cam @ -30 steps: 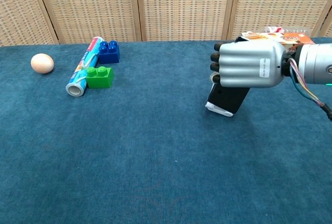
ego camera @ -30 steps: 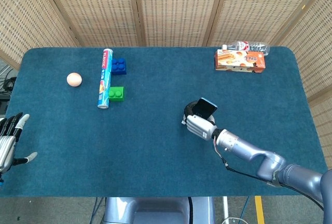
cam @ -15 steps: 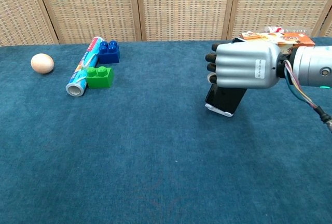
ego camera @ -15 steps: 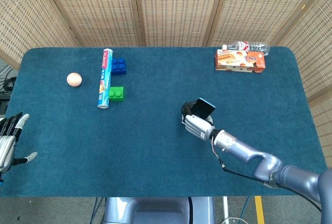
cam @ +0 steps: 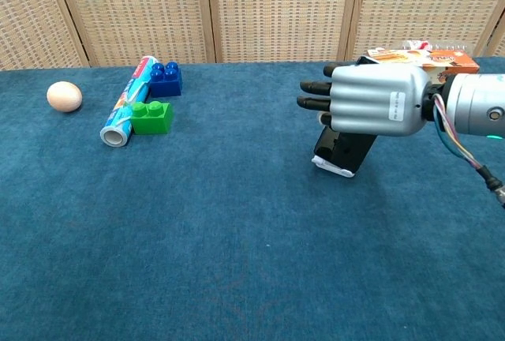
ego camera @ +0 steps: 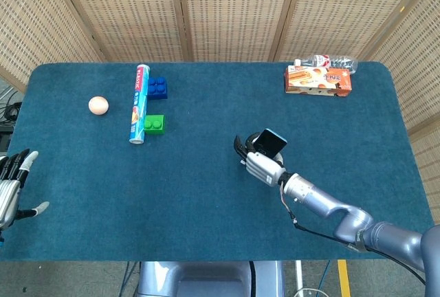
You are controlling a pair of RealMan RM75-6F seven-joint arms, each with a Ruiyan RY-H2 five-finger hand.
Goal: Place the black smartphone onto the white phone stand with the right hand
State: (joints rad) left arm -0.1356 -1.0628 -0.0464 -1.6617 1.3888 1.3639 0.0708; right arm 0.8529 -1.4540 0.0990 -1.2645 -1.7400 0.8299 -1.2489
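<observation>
**Letting go of the phone**

I am opening my right hand [cam: 371, 109] now. Its two middle fingers [cam: 314, 94] are pointing out toward the left and the others are still curled by the phone. The phone [cam: 344, 151] is leaning on the stand [cam: 332, 168], tilted back, just behind and under my hand. My left hand [ego camera: 12, 187] is held open at the left edge of the counter [ego camera: 206, 194], well away.

Here is my worry. My hand is hanging very close to the phone. If I am pulling back low or sideways, I could bump it and knock it off the stand. The stand looks small, so a small push may tip it.

A second ago, my fingers were curled around the phone. Now they are only partly opened. The phone is sitting in almost the same spot.
</observation>
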